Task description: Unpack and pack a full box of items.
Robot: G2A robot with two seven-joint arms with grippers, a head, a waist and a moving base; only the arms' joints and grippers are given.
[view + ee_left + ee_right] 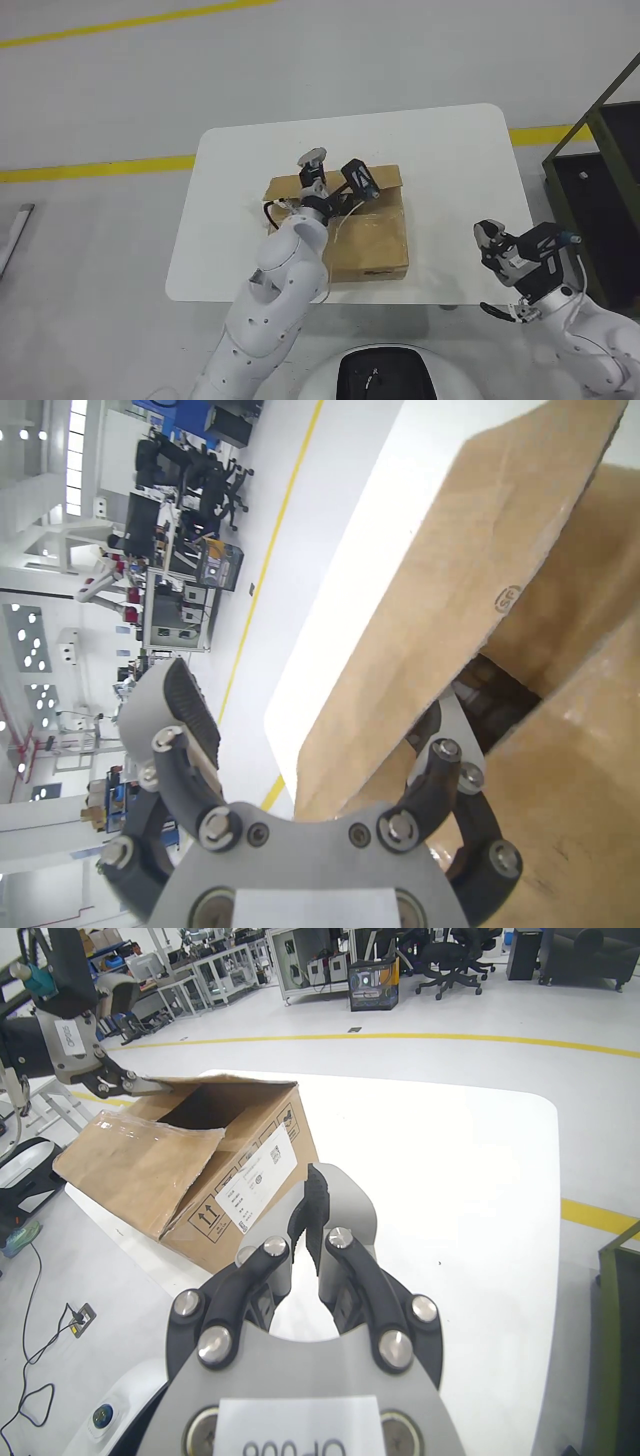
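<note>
Cardboard box (pixel 370 235) sits midway along the white table (pixel 450 140), nearer its front edge, far flap (pixel 450 575) raised. Left claw (pixel 312 700) gapes wide astride that flap, gripping nothing. Right claw (pixel 312 1188), pinched together and empty, hangs by the right front corner, near a dark green rack (pixel 600 190). Box interior is too dark to read.

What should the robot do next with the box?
Probably close the left hand on the flap and fold it back: the flap sits between its open fingers, and the box is only half open.
</note>
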